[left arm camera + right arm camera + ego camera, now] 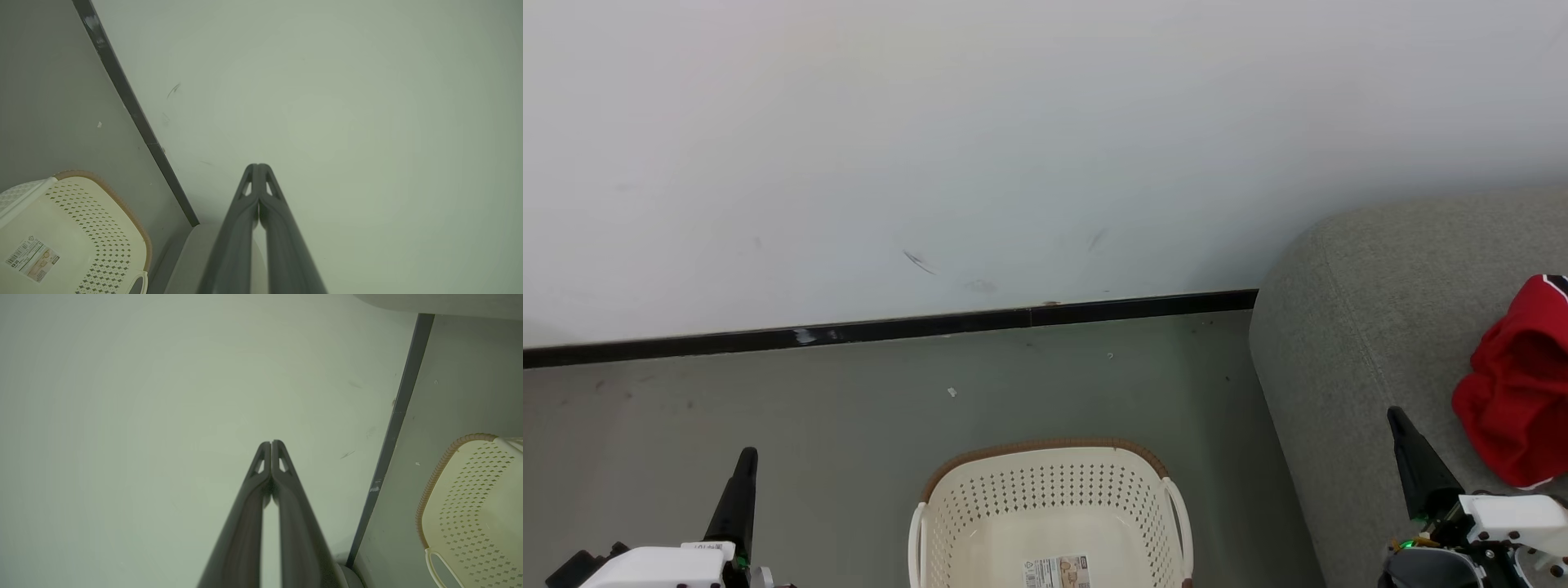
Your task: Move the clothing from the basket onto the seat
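- Head view: the red clothing (1515, 392) is seen lying in a crumpled heap on the grey seat (1372, 327), partly cut off by the right edge of the frame.
- The basket (1045, 447) is set on the floor (768, 408) just beside the seat's end. Only a paper label (1058, 572) is seen on its bottom, and its near portion is cut off.
- The moving step is judged finished or nearly so. A look into the basket's hidden portion is called for before anything else is reached for.
- The left hand (749, 454) and the right hand (1396, 418) are both pressed together with nothing pinched. The right one is seen against the seat, near the clothing but apart from it.
- Should another garment be found, a hand would have to be spread and lowered past the basket's rim.
- Beyond, a pale wall (1013, 147) and a dark skirting strip (890, 328) are seen. No obstacle is seen between basket and seat.
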### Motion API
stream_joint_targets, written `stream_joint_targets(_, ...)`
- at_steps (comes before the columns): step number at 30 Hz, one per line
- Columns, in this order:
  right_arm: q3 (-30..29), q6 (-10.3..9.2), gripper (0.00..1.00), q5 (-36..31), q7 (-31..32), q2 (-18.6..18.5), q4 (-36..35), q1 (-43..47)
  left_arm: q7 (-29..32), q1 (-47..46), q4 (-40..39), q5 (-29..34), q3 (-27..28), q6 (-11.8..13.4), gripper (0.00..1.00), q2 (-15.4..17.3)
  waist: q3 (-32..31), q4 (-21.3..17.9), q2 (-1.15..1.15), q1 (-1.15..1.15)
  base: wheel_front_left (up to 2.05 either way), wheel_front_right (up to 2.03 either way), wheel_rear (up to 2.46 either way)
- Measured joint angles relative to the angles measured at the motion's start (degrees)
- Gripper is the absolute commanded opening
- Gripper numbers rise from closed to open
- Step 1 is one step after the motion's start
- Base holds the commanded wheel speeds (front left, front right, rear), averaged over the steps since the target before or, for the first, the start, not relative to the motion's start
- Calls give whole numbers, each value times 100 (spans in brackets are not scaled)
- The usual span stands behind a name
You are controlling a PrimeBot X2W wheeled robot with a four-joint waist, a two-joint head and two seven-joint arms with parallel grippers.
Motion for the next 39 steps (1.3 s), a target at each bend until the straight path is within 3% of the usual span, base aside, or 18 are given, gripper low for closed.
stream_joint_targets(39,-65,0,0,-5,9,4,10,-1,16,-4,32,0,7,-43,0,0,-1,0,0,-1,0,0,0)
